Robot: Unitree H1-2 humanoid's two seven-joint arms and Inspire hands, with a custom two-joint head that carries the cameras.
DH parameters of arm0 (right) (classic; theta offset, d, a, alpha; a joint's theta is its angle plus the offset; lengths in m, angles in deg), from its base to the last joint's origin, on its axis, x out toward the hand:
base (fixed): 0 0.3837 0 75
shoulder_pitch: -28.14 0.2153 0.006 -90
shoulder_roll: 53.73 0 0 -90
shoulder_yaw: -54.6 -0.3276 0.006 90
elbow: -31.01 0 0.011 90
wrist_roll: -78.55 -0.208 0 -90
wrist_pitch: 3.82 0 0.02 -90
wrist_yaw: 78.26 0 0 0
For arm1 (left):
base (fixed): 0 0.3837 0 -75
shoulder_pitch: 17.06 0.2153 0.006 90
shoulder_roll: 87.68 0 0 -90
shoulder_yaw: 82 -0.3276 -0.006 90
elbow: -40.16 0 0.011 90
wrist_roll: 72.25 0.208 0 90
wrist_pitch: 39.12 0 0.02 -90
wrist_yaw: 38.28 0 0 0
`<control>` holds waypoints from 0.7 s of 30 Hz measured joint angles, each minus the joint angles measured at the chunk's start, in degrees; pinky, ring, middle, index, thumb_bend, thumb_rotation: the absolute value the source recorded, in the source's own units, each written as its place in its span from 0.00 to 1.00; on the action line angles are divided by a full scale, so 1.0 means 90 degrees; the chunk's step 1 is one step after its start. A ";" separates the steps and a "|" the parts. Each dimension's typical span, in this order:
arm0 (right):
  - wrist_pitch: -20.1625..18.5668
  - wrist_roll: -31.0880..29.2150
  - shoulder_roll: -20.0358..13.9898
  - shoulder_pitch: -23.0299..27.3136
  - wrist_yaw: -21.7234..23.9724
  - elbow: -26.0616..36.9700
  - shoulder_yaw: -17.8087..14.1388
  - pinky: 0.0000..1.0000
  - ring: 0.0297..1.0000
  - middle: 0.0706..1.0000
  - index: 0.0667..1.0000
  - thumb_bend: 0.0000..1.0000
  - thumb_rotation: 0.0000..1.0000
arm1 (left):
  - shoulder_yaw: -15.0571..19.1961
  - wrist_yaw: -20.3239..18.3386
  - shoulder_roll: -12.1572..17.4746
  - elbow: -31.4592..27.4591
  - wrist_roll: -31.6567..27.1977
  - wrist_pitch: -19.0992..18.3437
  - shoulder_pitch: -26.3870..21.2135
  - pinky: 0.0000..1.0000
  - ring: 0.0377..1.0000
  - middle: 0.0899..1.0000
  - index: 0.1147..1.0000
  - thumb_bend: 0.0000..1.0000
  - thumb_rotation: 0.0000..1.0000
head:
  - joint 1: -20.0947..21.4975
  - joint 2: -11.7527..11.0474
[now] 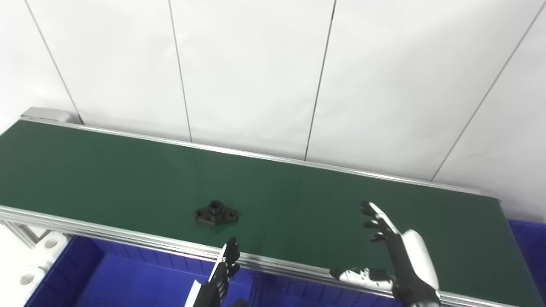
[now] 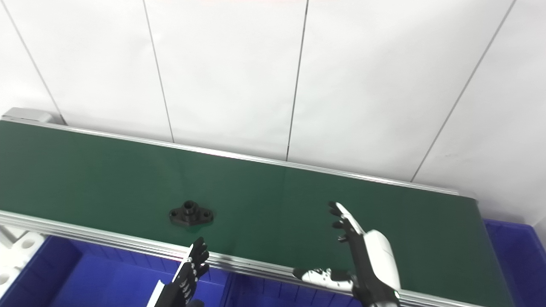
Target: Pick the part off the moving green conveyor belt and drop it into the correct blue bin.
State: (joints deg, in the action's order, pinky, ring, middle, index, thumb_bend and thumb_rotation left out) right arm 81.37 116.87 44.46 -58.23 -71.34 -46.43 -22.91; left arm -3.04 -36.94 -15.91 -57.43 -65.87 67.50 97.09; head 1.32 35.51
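A black flanged part [image 1: 216,212] with a raised round hub lies on the green conveyor belt [image 1: 128,170], near the belt's front edge. My left hand [image 1: 222,273] is open and empty, fingers straight, over the front rail just right of and below the part. My right hand [image 1: 396,251] is open and empty, fingers spread above the belt's right half, well to the right of the part. A blue bin [image 1: 128,281] lies below the front rail on the left. Another blue bin [image 1: 529,243] shows past the belt's right end.
Aluminium rails [image 1: 128,238] run along both long sides of the belt. A white panelled wall [image 1: 273,64] stands behind it. White frame pieces with holes [image 1: 38,256] sit at the lower left, next to the bin.
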 measured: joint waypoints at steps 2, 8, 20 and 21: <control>-0.0134 0.0171 -0.0015 0.0238 0.0127 -0.0137 0.0108 0.59 0.74 0.85 0.88 1.00 0.32 | -0.0020 0.0000 -0.0010 -0.0026 0.0031 -0.0009 0.0017 0.91 0.96 0.99 1.00 0.81 0.82 | -0.0010 0.0000; -0.0226 0.0788 -0.0065 0.0916 0.0279 -0.0632 0.0566 0.58 0.73 0.84 0.89 1.00 0.29 | -0.0062 0.0001 -0.0036 -0.0089 0.0060 -0.0011 0.0055 0.91 0.96 0.99 1.00 0.82 0.82 | -0.0019 0.0010; -0.0414 0.1590 0.0232 0.1899 0.0384 -0.1907 0.1339 0.51 0.66 0.82 0.87 0.99 0.30 | -0.0205 -0.0001 -0.0162 -0.0118 -0.0024 -0.0009 0.0089 0.94 0.97 1.00 1.00 0.80 0.79 | -0.0107 0.0010; -0.0418 0.1622 0.0268 0.1943 0.0376 -0.2014 0.1369 0.51 0.66 0.82 0.86 1.00 0.30 | -0.0233 -0.0005 -0.0162 -0.0118 -0.0062 -0.0009 0.0098 0.94 0.97 1.00 1.00 0.81 0.77 | -0.0107 0.0010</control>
State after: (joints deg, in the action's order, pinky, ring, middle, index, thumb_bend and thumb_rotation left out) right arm 77.60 131.47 46.88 -40.74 -67.96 -64.55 -10.59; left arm -5.13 -36.99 -17.37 -58.49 -66.43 67.42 97.97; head 0.35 35.60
